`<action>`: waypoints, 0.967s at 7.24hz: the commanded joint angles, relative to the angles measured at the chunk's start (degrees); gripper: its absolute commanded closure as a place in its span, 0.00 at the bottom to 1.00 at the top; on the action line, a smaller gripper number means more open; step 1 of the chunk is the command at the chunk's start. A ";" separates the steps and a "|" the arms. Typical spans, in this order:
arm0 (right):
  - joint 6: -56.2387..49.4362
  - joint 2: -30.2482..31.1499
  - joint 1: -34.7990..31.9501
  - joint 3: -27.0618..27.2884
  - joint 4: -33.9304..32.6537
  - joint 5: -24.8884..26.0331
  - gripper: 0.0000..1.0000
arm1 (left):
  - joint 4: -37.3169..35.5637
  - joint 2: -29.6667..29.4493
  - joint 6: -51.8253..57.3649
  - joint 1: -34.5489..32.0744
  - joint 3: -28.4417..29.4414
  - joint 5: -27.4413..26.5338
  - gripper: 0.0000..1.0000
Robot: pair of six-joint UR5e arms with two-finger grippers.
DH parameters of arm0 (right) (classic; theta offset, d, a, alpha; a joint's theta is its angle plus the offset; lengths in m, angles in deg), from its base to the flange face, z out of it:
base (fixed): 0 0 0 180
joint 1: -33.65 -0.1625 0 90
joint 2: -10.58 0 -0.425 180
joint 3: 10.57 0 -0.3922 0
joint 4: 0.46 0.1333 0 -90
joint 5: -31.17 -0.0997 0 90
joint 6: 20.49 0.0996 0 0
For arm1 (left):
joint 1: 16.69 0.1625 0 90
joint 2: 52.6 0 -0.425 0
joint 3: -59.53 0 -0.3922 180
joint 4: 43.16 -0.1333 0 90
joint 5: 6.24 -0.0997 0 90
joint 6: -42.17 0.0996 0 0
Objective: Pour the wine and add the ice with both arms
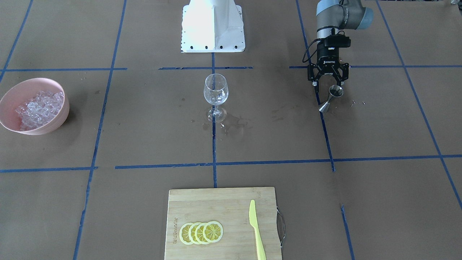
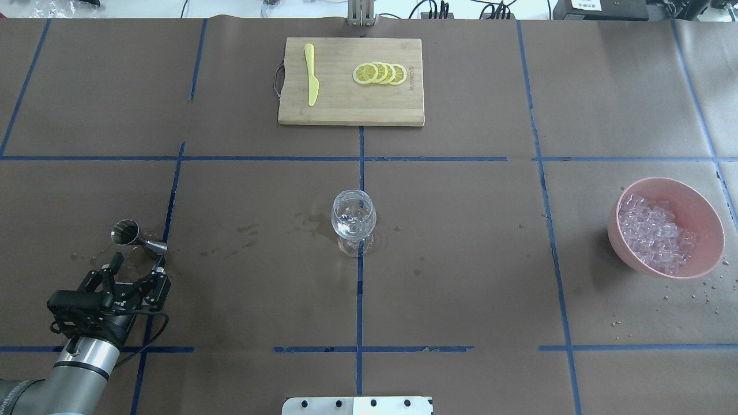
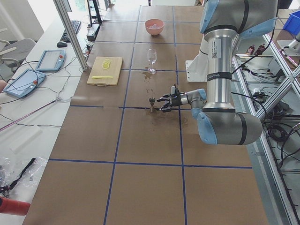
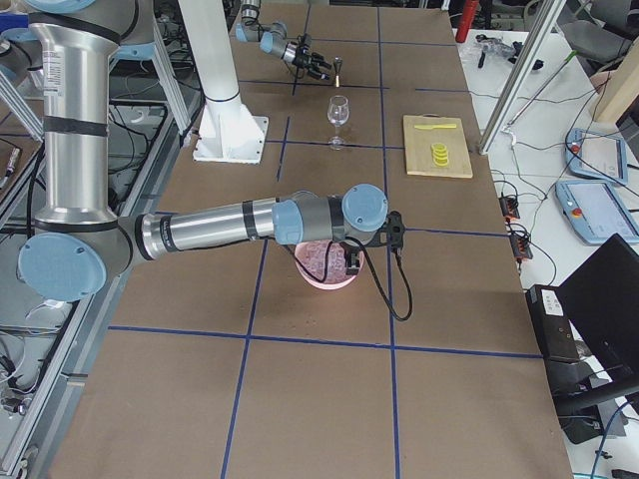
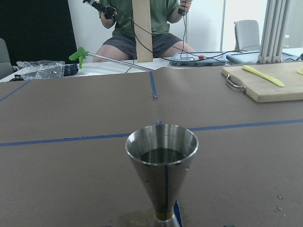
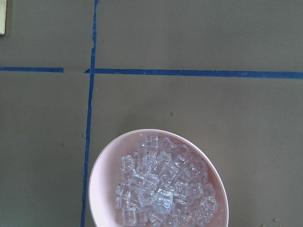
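Note:
A steel jigger [image 1: 331,98] stands on the brown paper, and the left wrist view shows grey metal [image 5: 163,155] inside it. My left gripper [image 1: 327,83] is open just behind the jigger [image 2: 138,237], apart from it, jaws level with its cups. The clear wine glass [image 2: 353,222] stands upright at the table's centre. A pink bowl [image 2: 700,199] holds the heap of ice [image 2: 654,233]. My right gripper [image 4: 339,261] hangs over that bowl in the exterior right view only; I cannot tell if it is open. The right wrist view looks straight down on the ice [image 6: 163,187].
A bamboo cutting board [image 2: 346,109] at the far edge carries lemon slices [image 2: 380,73] and a yellow knife [image 2: 312,75]. The white stand [image 1: 213,29] is at the robot's side. Wet stains [image 1: 234,122] surround the glass foot. A seated person [image 5: 142,23] is beyond the table.

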 commanded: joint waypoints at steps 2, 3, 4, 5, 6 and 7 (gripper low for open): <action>-0.09 0.00 0.00 0.35 0.21 -0.01 0.00 | 2.96 -1.89 0.04 -0.09 1.76 -1.55 0.12; -0.09 -0.09 0.00 0.35 0.21 -0.01 0.00 | 3.04 -1.98 0.04 -0.52 2.11 -1.46 0.12; -0.09 -0.09 0.00 0.35 0.21 -0.01 0.00 | 3.05 -1.98 0.04 -1.48 2.98 -1.46 0.12; -0.09 -0.09 0.00 0.27 0.21 -0.01 0.00 | 3.13 -2.07 -0.05 -2.45 3.94 -1.29 0.12; -0.09 -0.09 0.00 0.27 0.21 -0.01 0.00 | 4.61 -1.98 -0.05 -2.98 4.13 -1.11 0.12; -0.09 -0.09 0.00 0.27 0.21 -0.01 0.00 | 5.32 -2.16 0.04 -2.99 4.74 -1.11 0.13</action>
